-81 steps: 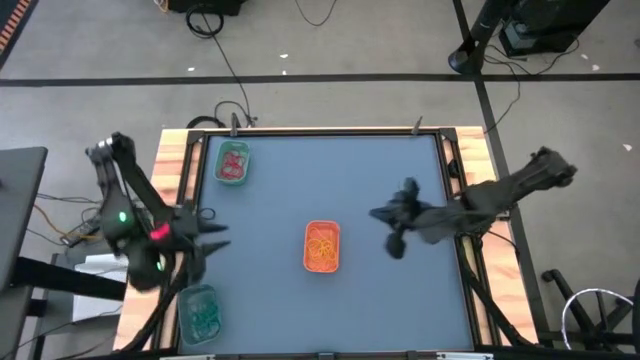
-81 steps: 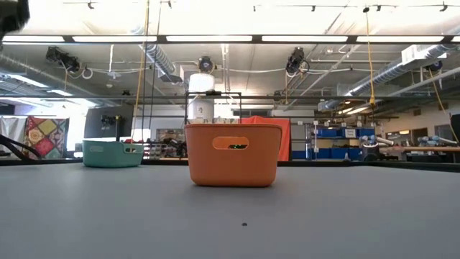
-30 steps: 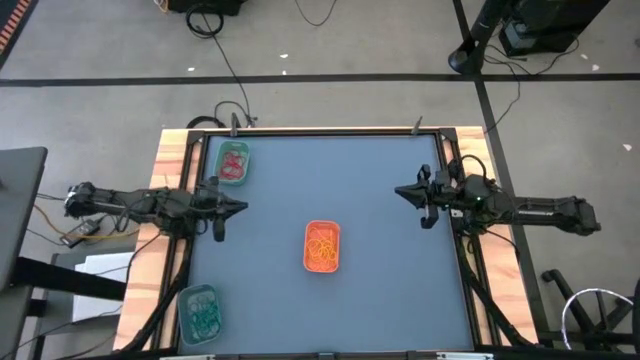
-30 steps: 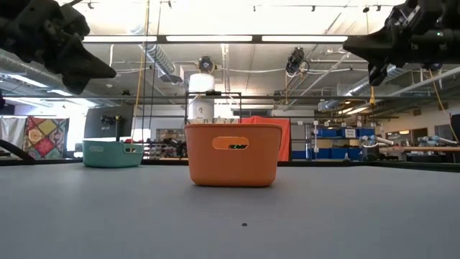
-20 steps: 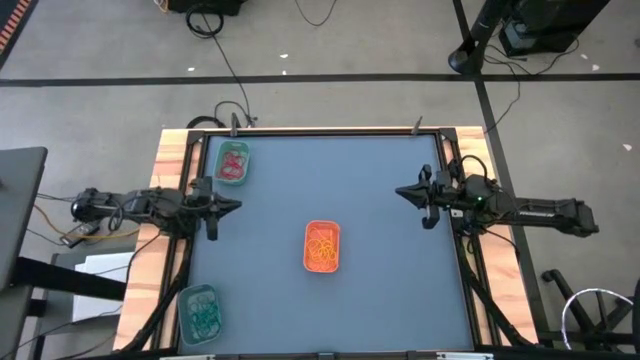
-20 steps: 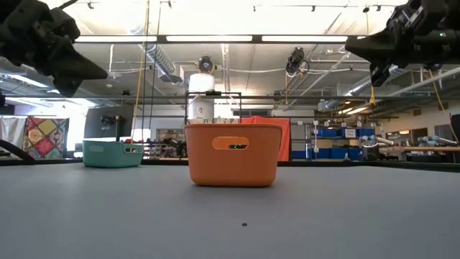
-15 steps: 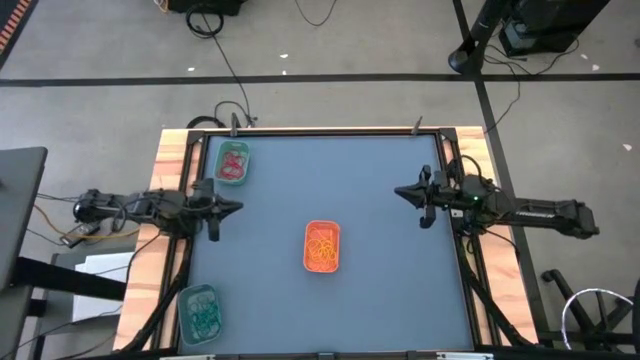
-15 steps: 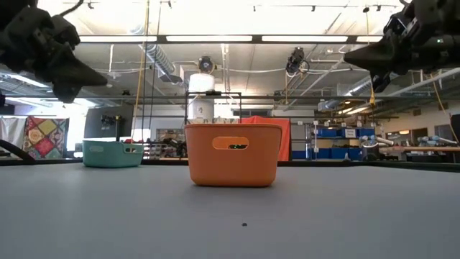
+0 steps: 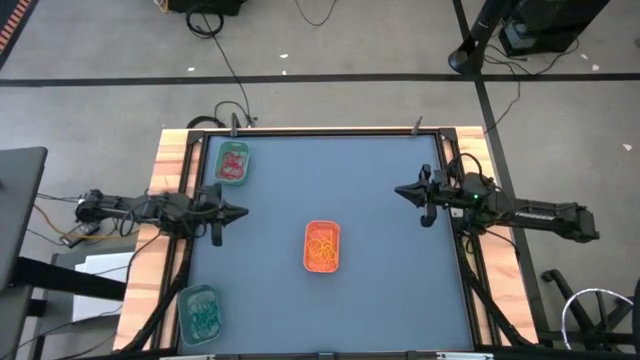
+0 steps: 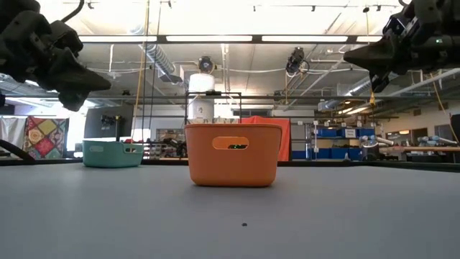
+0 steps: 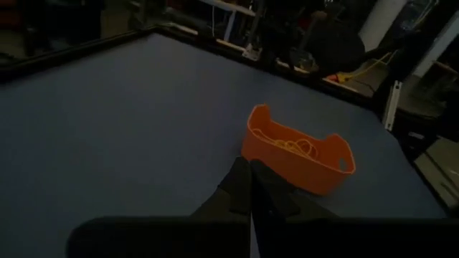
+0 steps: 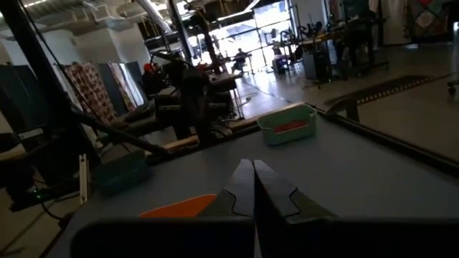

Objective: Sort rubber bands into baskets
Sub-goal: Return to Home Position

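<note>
Orange-yellow rubber bands [image 9: 322, 247] are seen heaped in the orange basket [image 9: 307, 247] at the middle of the counter [image 9: 390, 290]. Red bands [image 9: 233, 163] lie in the green basket [image 9: 219, 163] at the far left corner, and teal bands [image 9: 203, 318] lie in the teal basket [image 9: 183, 315] at the near left corner. Each colour is found in a basket of its own, and no loose band can be made out on the bare counter from above. One tiny dark speck [image 10: 244, 224] on the near part of the surface is too small to be identified.

The left hand [image 9: 240, 211] is held above the left edge of the counter, well apart from all three baskets. Its fingers [image 11: 240, 188] are pressed together with nothing between them. The right hand [image 9: 400, 192] is held above the right edge, likewise pinched together on nothing, as its wrist view shows.

The sorting is judged to be finished, or very nearly so. Only the parking of both arms appears to be left.
</note>
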You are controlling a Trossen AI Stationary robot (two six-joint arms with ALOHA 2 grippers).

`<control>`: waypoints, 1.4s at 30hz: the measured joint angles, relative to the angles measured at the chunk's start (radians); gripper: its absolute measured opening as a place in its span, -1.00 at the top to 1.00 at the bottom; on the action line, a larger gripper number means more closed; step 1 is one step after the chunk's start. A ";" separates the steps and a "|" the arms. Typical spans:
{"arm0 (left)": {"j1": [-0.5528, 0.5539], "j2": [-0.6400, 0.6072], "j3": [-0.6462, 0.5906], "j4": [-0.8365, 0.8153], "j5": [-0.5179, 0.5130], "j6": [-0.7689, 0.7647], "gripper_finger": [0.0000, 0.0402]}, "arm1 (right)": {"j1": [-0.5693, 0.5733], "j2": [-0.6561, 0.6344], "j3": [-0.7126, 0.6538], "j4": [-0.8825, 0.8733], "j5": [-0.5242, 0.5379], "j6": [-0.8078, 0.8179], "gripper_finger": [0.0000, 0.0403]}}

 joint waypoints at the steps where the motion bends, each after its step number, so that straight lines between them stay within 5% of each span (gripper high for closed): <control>1: 0.000 0.000 0.000 0.008 0.005 0.002 0.99 | 0.001 0.000 0.000 0.003 0.000 0.000 0.99; 11: 0.000 0.000 0.000 0.088 0.014 0.109 0.99 | 0.006 0.000 -0.104 0.174 0.010 0.031 0.99; 28: -0.002 0.002 -0.075 0.250 0.114 0.056 0.99 | -0.014 -0.015 -0.102 0.119 -0.079 0.027 0.99; 42: -0.002 -0.023 -0.046 0.234 0.129 0.042 0.99 | -0.087 -0.288 -0.102 -0.103 -0.140 -0.006 0.99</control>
